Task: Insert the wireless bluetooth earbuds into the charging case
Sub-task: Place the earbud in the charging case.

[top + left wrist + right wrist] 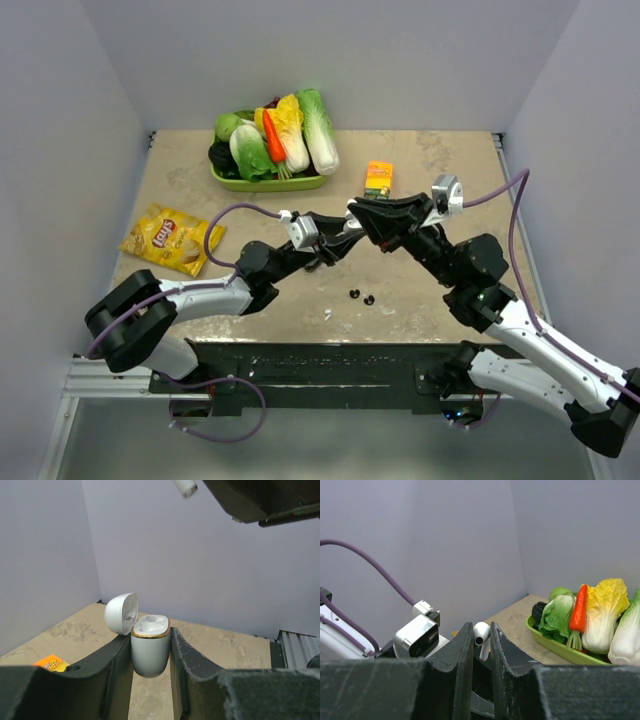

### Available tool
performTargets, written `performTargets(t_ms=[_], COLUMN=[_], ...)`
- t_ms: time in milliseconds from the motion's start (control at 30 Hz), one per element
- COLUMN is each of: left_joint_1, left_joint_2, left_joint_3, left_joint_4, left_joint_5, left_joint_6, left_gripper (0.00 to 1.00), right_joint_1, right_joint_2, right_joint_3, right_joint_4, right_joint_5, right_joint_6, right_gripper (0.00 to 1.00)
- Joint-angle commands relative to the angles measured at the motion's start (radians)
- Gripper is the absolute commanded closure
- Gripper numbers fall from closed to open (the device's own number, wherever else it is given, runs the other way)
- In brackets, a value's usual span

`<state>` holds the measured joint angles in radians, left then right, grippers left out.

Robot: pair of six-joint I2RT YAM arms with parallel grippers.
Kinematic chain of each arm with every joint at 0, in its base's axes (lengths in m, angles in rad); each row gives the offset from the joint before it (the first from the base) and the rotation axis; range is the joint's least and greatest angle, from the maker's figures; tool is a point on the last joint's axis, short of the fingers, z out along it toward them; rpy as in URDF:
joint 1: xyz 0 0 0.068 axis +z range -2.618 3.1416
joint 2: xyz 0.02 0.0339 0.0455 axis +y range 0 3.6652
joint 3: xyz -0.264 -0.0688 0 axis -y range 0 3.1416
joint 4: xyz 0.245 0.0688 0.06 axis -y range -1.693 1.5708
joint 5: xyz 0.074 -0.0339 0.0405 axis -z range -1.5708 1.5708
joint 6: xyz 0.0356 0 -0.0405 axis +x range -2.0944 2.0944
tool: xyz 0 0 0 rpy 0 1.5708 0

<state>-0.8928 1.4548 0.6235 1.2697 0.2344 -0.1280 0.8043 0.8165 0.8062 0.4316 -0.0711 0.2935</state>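
The earbud (pixel 481 630) looks light, hard and slick, so it should be pinched across its head. The right gripper (pixel 480 636) nips it between its fingertips. The left gripper (pixel 150 639) clamps the case (pixel 149 657), lid open, between its fingers. The earbud sits apart from the case's mouth.

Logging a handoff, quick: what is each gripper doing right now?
Left gripper: shut on the open charging case.
Right gripper: shut on a white earbud.
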Motion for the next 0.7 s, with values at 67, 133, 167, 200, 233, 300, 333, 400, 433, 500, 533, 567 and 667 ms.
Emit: performTargets(t_ms=[67, 133, 167, 200, 233, 300, 333, 400, 433, 500, 533, 567, 667], left_joint_1=[-0.005, -0.005, -0.005, -0.005, -0.003, -0.003, -0.003, -0.005, -0.003, -0.003, -0.003, -0.003, -0.003], left_joint_2=[-0.024, -0.027, -0.03, -0.031, -0.039, -0.045, -0.054, -0.063, -0.076, -0.089, -0.103, -0.111, -0.139], left_joint_3=[0.053, 0.056, 0.059, 0.061, 0.062, 0.068, 0.07, 0.074, 0.076, 0.079, 0.079, 0.078, 0.067], left_joint_4=[0.628, 0.628, 0.628, 0.628, 0.628, 0.628, 0.628, 0.628, 0.628, 0.628, 0.628, 0.628, 0.628], left_joint_5=[0.022, 0.023, 0.023, 0.025, 0.025, 0.023, 0.025, 0.025, 0.026, 0.025, 0.025, 0.025, 0.02], left_joint_6=[0.042, 0.036, 0.036, 0.034, 0.031, 0.028, 0.027, 0.028, 0.03, 0.039, 0.044, 0.047, 0.062], left_gripper=[1.0, 1.0, 1.0, 1.0, 1.0, 1.0, 1.0, 1.0, 1.0, 1.0, 1.0, 1.0, 1.0], right_joint_1=[0.003, 0.003, 0.003, 0.003, 0.003, 0.003, 0.003, 0.003, 0.003, 0.003, 0.003, 0.003, 0.003], right_joint_2=[-0.045, -0.056, -0.06, -0.068, -0.074, -0.079, -0.082, -0.082, -0.083, -0.083, -0.08, -0.079, -0.068], right_joint_3=[-0.058, -0.067, -0.076, -0.082, -0.087, -0.096, -0.098, -0.098, -0.099, -0.099, -0.098, -0.095, -0.087], right_joint_4=[0.096, 0.107, 0.111, 0.119, 0.136, 0.15, 0.159, 0.165, 0.173, 0.182, 0.187, 0.188, 0.205], right_joint_5=[-0.022, -0.015, -0.012, -0.01, -0.009, -0.007, -0.006, -0.004, -0.003, -0.004, -0.004, -0.007, -0.019], right_joint_6=[-0.005, -0.004, -0.004, -0.004, -0.004, -0.001, 0.001, 0.001, 0.001, 0.001, 0.004, 0.006, 0.013], right_gripper=[1.0, 1.0, 1.0, 1.0, 1.0, 1.0, 1.0, 1.0, 1.0, 1.0, 1.0, 1.0, 1.0])
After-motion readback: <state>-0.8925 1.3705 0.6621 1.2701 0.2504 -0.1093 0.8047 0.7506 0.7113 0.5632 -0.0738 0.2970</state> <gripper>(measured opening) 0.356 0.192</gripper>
